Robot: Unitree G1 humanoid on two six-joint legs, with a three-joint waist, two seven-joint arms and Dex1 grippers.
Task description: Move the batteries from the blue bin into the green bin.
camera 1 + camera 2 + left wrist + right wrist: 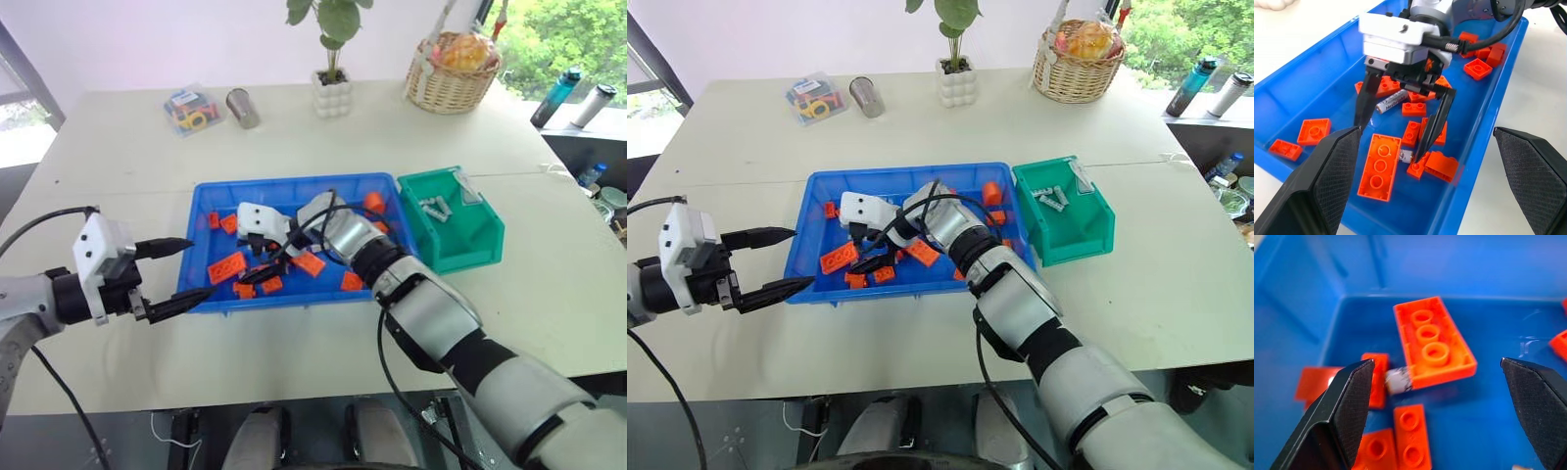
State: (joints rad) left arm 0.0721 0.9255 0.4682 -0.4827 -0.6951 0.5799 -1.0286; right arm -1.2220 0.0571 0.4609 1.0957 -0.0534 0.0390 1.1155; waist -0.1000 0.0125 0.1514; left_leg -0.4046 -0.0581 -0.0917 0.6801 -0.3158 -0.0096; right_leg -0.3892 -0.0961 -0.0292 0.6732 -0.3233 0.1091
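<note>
Few batteries (pixel 434 208) already in green bin (pixel 480 238); at least 2 left in blue bin (pixel 201 217) among bricks (pixel 226 266). Our right gripper (pixel 1400 128) spread wide over one (pixel 1392 102), holding nothing; left gripper (pixel 174 273) apart, idle beside bin.

Indoor test room or office corner. Plain cream table (pixel 118 157) against a white wall, window (pixel 563 39) with greenery outside. Potted plant (pixel 333 59), wicker basket (pixel 453 70), 2 drink bottles (pixel 578 98) on the side ledge.

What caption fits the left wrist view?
Open right pincer lowered into the blue bin among orange bricks, two batteries nearby.
</note>
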